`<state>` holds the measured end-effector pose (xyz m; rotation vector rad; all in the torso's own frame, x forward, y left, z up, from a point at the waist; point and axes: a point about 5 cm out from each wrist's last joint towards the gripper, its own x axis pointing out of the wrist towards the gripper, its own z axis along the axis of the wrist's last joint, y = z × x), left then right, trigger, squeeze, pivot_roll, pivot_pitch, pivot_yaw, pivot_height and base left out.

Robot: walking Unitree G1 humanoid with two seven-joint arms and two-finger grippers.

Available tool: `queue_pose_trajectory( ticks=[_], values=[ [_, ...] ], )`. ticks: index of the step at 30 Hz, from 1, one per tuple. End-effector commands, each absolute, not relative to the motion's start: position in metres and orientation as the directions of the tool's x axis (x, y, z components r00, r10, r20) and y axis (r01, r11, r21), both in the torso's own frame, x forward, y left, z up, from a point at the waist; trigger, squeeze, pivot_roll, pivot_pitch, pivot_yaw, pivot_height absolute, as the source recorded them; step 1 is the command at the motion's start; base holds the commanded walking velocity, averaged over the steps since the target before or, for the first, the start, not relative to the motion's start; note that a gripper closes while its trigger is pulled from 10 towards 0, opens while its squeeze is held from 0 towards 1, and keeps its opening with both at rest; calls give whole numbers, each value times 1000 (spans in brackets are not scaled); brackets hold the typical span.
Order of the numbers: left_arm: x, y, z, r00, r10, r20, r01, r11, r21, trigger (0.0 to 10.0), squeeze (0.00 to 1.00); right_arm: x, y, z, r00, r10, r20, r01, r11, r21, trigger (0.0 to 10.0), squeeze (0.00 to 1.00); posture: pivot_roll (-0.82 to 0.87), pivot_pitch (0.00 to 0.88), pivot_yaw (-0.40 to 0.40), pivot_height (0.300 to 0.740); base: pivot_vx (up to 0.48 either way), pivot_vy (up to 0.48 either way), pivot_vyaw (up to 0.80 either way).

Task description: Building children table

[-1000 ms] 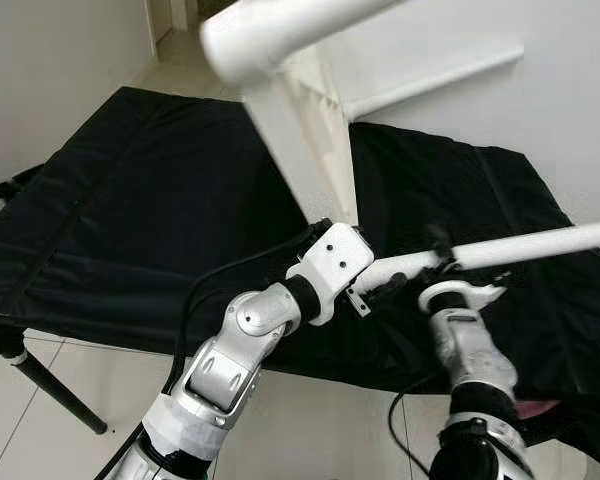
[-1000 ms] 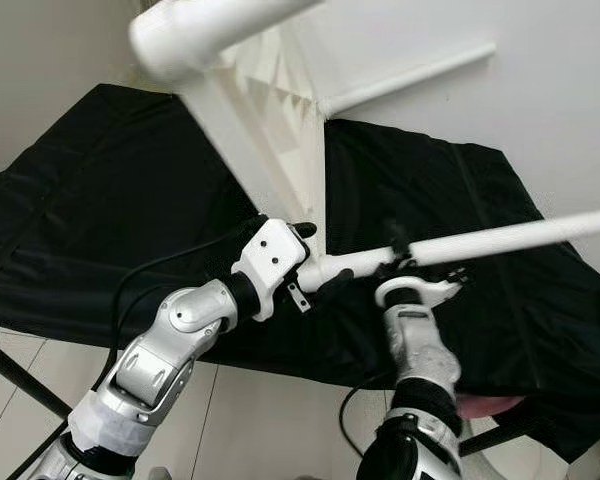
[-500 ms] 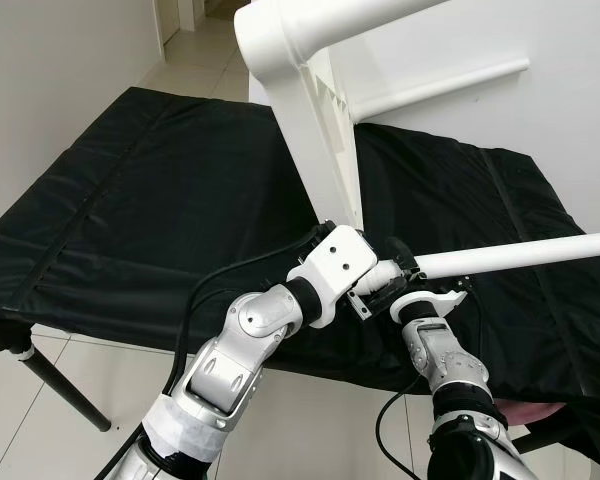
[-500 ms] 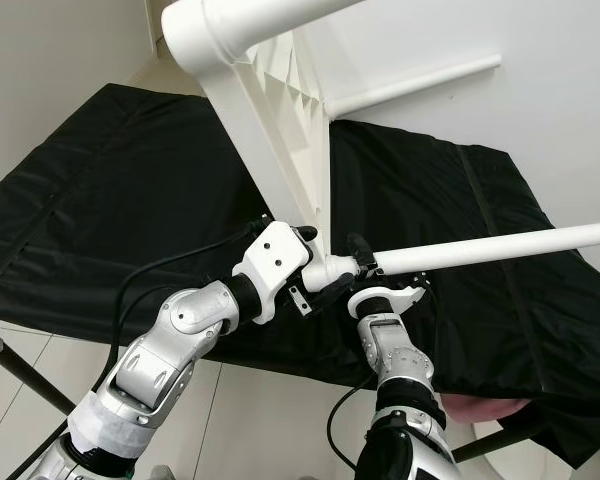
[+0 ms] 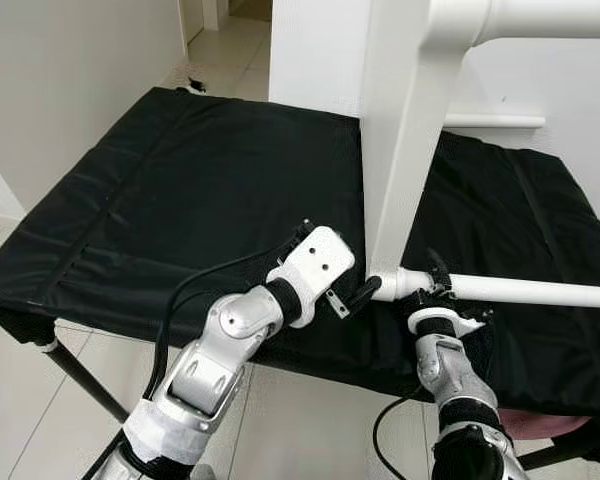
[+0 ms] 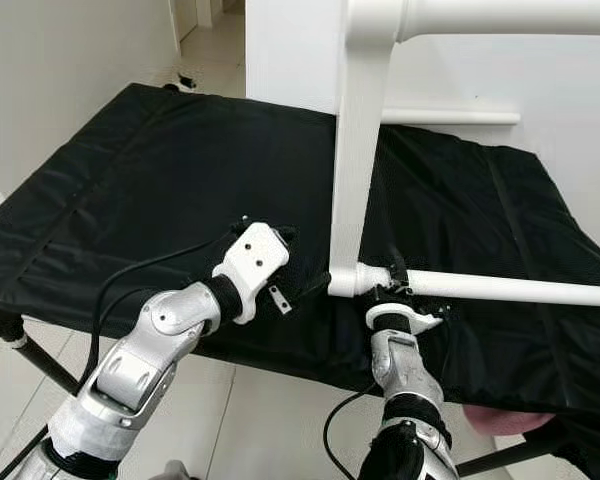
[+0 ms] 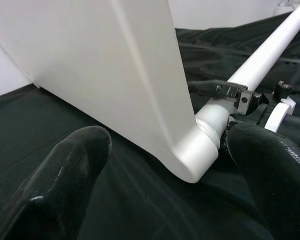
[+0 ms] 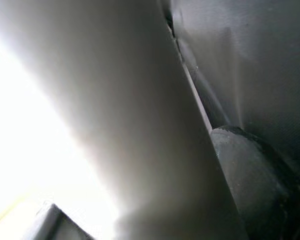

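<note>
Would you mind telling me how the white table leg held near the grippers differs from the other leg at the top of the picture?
The lower leg juts from the tabletop's bottom corner, gripped by the right gripper. The upper leg juts from the top corner, ungripped. Both are white tubes pointing right.

The white tabletop ran off the top edge; the white leg ran off the side edge; the right wrist view was blurred, so the right gripper's grip was indeterminate.
</note>
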<state>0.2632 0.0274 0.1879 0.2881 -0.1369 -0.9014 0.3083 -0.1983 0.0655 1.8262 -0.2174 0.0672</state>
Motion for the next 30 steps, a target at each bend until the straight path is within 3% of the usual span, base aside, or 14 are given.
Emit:
queue_pose_trajectory(
  ticks=[1, 7, 12, 13, 15, 19, 20, 22, 30],
  values=[
    [261, 26, 186, 607, -795, -22, 762, 574, 300, 10000, 0, 301, -196, 58, 979, -128, 158, -187, -255, 949, 10000, 0, 43, 0, -18, 740, 0, 0, 0],
    [263, 28, 182, 619, -784, -37, 761, 588, 275, 10000, 0, 297, -202, 55, 977, -143, 156, -186, -235, 954, 10000, 0, 37, 0, -15, 740, 0, 0, 0],
    [283, 25, 181, 697, -715, -60, 711, 677, 191, 10000, 0, 299, -206, 60, 975, -129, 179, -204, -220, 954, 10000, 0, 37, 0, -15, 740, 0, 0, 0],
    [300, 22, 185, 747, -660, -81, 663, 733, 150, 10000, 0, 299, -208, 63, 974, -116, 193, -213, -195, 957, 10000, 0, 27, 7, -23, 740, 0, 0, 0],
    [306, 18, 189, 748, -658, -86, 663, 740, 113, 10000, 0, 299, -208, 65, 973, -113, 200, -219, -185, 958, 10000, 0, 27, 8, -24, 740, 0, 0, 0],
    [303, 6, 201, 656, -753, -43, 754, 657, -4, 10000, 0, 299, -209, 66, 974, -106, 200, -216, -170, 961, 10000, 0, 19, 12, -30, 740, 0, 0, 0],
    [300, 0, 207, 605, -796, -27, 796, 605, -2, 10000, 0, 299, -210, 66, 974, -104, 199, -214, -164, 963, 10000, 0, 20, 13, -30, 740, 0, 0, 0],
    [300, -5, 209, 580, -814, -27, 814, 580, 2, 10000, 0, 298, -211, 66, 975, -103, 199, -214, -161, 964, 10000, 0, 16, 13, -27, 740, 0, 0, 0],
    [309, -18, 215, 578, -815, -38, 816, 578, -3, 10000, 0, 298, -212, 69, 971, -102, 216, -230, -144, 963, 10000, 0, 7, 12, -21, 740, 0, 0, 0]
  ],
)
